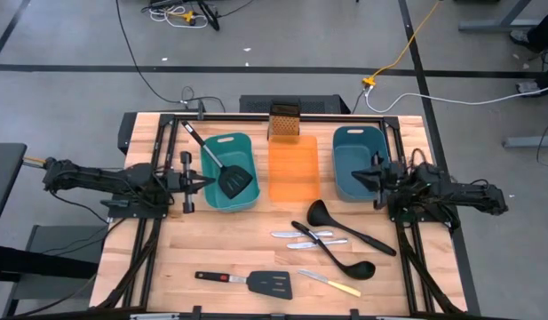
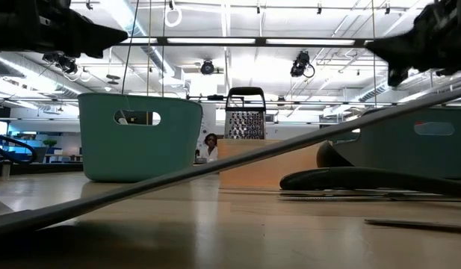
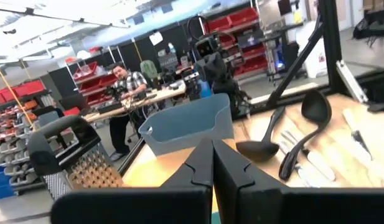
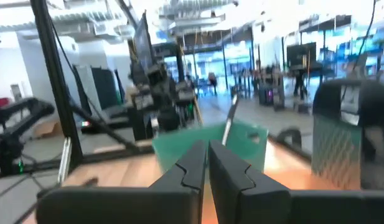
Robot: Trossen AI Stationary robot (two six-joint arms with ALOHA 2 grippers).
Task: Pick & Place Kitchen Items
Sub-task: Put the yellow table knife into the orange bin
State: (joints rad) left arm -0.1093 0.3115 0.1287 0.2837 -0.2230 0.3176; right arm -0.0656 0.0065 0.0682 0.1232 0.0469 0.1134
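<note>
**Operator:** I have the left arm parked at the side and the right arm moving. The left tool (image 1: 205,183) hangs just beside the left tub (image 1: 231,172), fingers pressed together on nothing. The right tool (image 1: 353,179) is over the right tub (image 1: 360,162), its fingers all but together, also holding nothing.

**Partner:** Where are the utensils?

**Operator:** One spatula (image 1: 222,169) already leans in the left tub, handle sticking out over the rim. The rest lie on the surface (image 1: 167,253) in front: the red-marked spatula (image 1: 249,282), the small yellow-handled knife (image 1: 330,284), two silver knives (image 1: 309,238) and two ladles (image 1: 340,240) lying close together, one ladle touching the knives.

**Partner:** What worries you?

**Operator:** That cluster. I think a grab at one ladle handle could drag the other, or sweep a knife along, because they overlap. The knives lie flat, so shut fingers may skid off them. And the raised handle in the left tub could catch my left arm when I swing across it. The grater (image 1: 284,121) behind the orange tray (image 1: 294,171) stands clear of all this.
</note>
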